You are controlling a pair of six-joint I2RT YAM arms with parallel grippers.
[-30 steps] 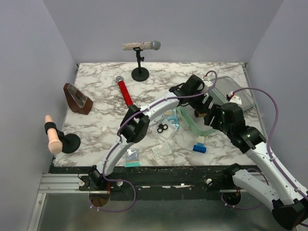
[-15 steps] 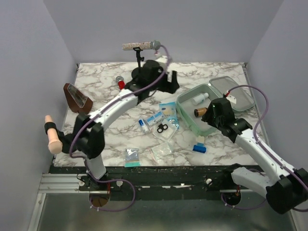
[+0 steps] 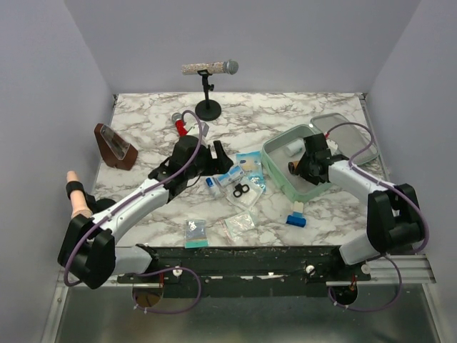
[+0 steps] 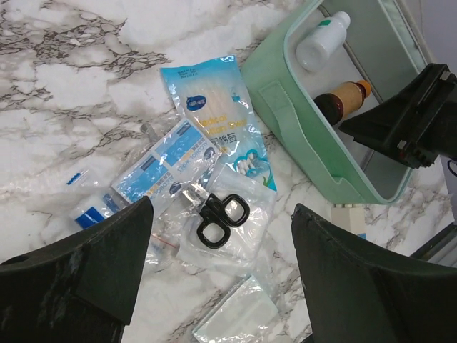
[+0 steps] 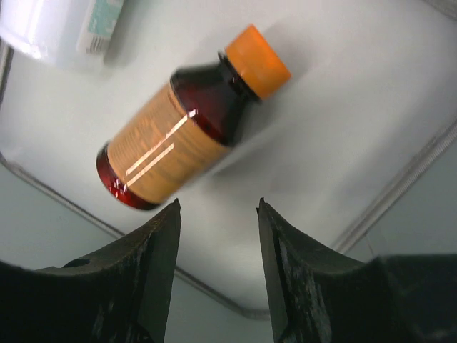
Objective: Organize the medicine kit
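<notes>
The medicine kit (image 3: 278, 175) lies open at 3 o'clock on the marble table (image 3: 143, 111), with its lid (image 3: 350, 139) folded back toward 1 o'clock. Inside it lie an amber bottle with an orange cap (image 5: 189, 136) and, just beside it at its 11 o'clock, a white bottle (image 4: 323, 41).

In the last second both arms have moved. Our left gripper (image 3: 211, 152), which had been stretched across to the kit, swung out toward 12 o'clock and has now drawn back to the table's centre. It hangs there with its jaws spread wide and empty above the loose supplies. Our right gripper (image 5: 218, 207) was raised above the case and has since dipped into it. Its jaws stand parted with nothing between them, and the amber bottle lies free on the case floor just beyond its fingertips.

We judge that the bottles are stowed and the flat items are not. The blue-and-white sachet (image 4: 214, 107), the bagged scissors (image 4: 218, 212) and the small blue-and-white box (image 3: 295, 214) at 5 o'clock are all outside the case. The left gripper looks placed to take one next.
</notes>
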